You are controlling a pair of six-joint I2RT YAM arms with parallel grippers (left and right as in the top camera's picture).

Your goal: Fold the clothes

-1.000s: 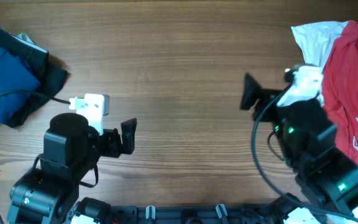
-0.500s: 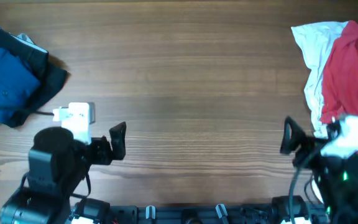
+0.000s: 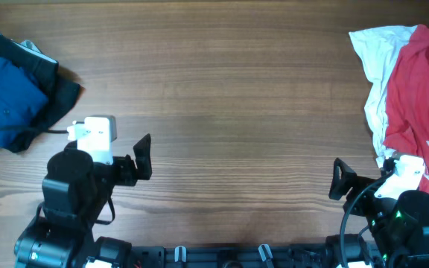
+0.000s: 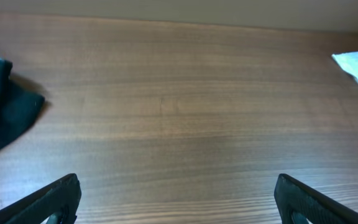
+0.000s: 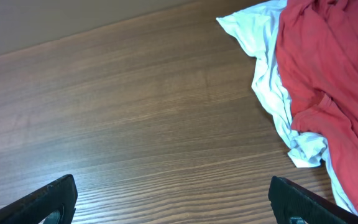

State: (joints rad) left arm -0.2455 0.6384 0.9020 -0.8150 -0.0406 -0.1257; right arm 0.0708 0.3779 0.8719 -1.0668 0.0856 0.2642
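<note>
Wooden table holds bunched blue shirt, crumpled red shirt; left claw, right claw spread empty.

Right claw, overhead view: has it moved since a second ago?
Yes. The right claw pulled back toward the near edge, down alongside the red shirt.

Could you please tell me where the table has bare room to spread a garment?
The middle of the table is bare, between the blue shirt and black garment at left and the red shirt over the white garment at right. Both ends are crowded.
</note>
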